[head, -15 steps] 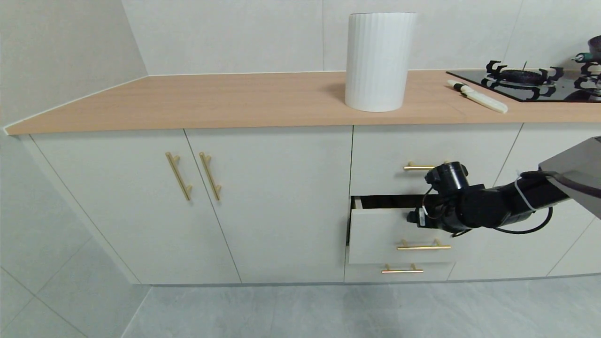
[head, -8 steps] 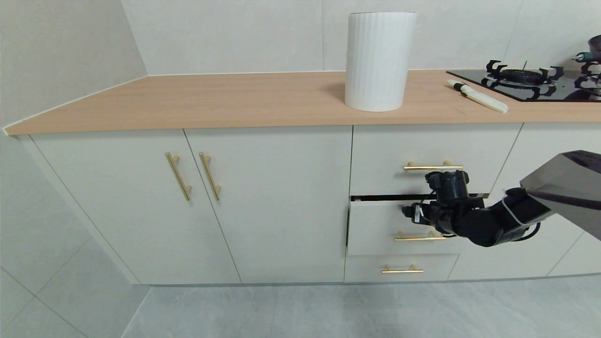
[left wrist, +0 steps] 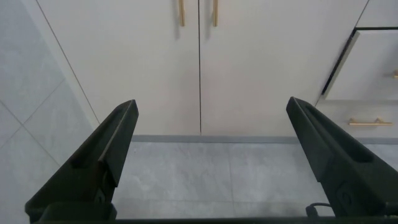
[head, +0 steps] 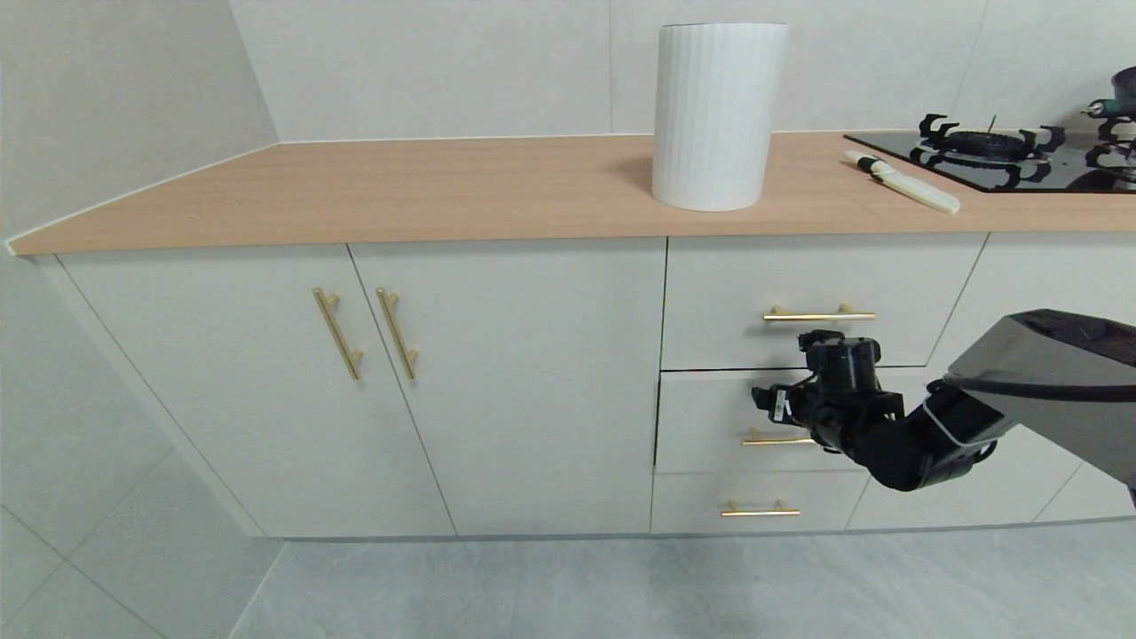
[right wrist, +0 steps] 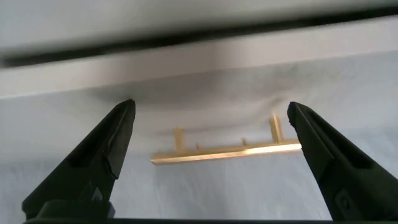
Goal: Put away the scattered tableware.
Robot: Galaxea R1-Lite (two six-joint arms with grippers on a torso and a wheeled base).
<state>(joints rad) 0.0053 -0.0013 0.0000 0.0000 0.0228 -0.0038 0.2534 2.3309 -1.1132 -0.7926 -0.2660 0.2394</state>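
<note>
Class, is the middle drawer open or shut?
Almost shut: the white, gold-handled middle drawer shows a thin dark gap along its edge.

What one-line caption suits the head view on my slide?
Open right gripper at the almost shut middle drawer, by its brass handle; white ribbed canister and knife on the countertop.

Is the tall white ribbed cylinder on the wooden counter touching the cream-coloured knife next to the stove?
Apart. The head view shows a stretch of bare wooden counter between the tall white ribbed cylinder and the cream-coloured knife.
</note>
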